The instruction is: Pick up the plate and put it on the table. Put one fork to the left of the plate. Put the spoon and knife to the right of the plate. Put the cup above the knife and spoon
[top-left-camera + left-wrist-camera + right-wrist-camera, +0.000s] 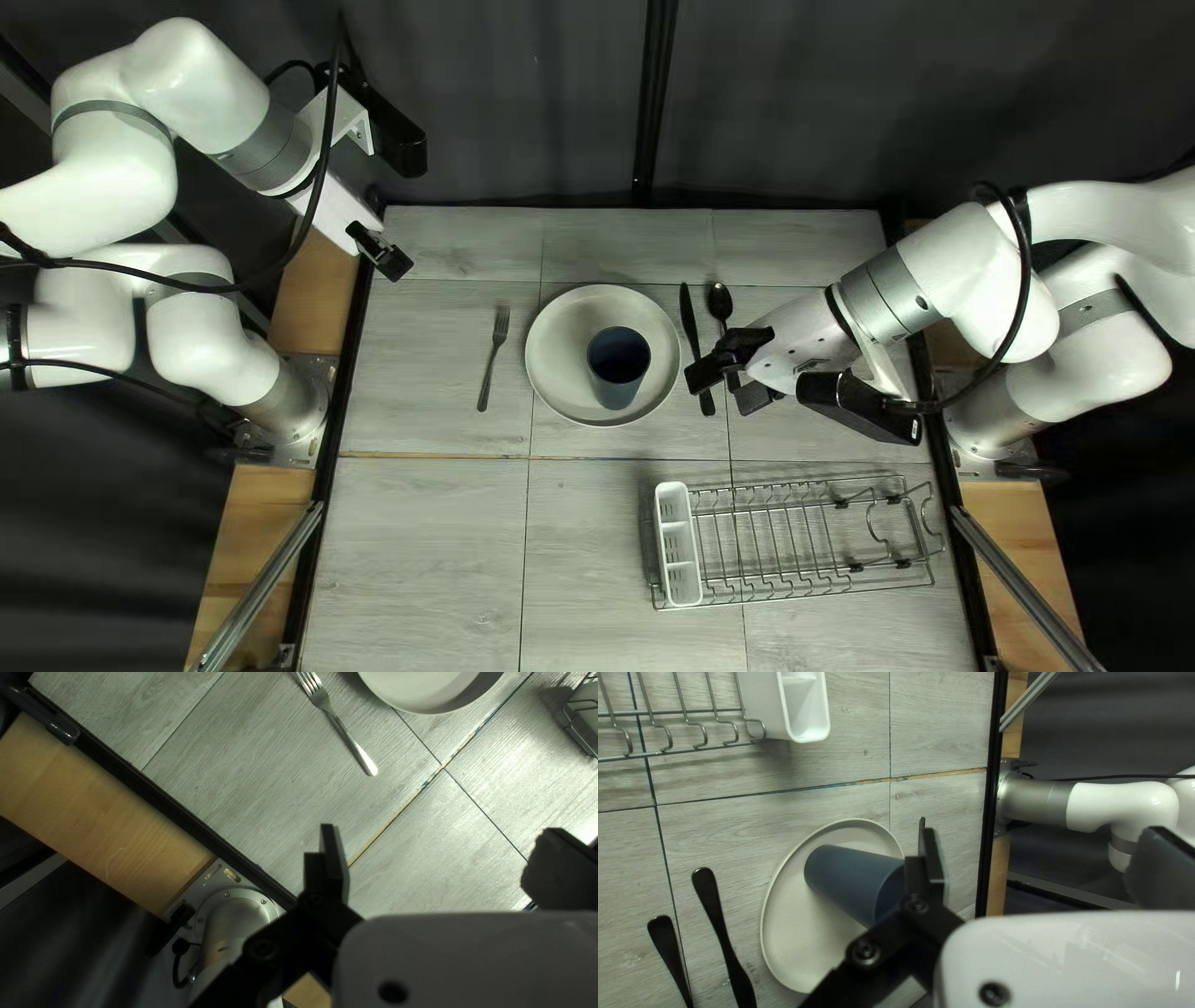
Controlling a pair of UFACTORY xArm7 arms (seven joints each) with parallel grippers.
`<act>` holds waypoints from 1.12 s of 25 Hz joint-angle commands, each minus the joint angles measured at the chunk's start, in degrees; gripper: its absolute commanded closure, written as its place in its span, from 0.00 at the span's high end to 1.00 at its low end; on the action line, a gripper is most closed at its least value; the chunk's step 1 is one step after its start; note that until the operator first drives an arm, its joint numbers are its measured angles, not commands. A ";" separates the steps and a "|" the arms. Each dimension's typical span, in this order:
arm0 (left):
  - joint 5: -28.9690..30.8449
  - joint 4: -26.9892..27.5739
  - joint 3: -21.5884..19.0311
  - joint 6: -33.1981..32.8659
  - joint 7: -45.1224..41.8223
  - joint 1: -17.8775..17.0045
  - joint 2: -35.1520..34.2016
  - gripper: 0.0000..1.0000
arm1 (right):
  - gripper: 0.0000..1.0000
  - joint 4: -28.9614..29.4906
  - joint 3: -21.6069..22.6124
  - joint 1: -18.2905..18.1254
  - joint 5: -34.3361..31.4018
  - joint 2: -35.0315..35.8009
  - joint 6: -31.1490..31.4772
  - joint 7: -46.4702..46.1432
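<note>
At the top left view's centre, the blue cup (616,359) stood on the plate (560,355), fork (496,349) left, knife (690,319) and spoon (720,303) right.
Left wrist view: left gripper (441,849) was spread. Right wrist view: right gripper (1041,852) was spread near the cup; the last step seemingly called for gripping it, then placing it above the knife and spoon.

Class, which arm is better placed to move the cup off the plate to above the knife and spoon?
Right, most likely. The right gripper, open, hovers by the knife and spoon, near the cup on the plate; the left gripper is farther off, beyond the fork.
</note>
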 commanded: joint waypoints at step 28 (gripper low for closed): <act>0.00 0.00 0.00 0.00 0.00 0.00 0.00 1.00 | 1.00 28.80 1.16 -10.82 -13.41 -30.32 34.81 13.76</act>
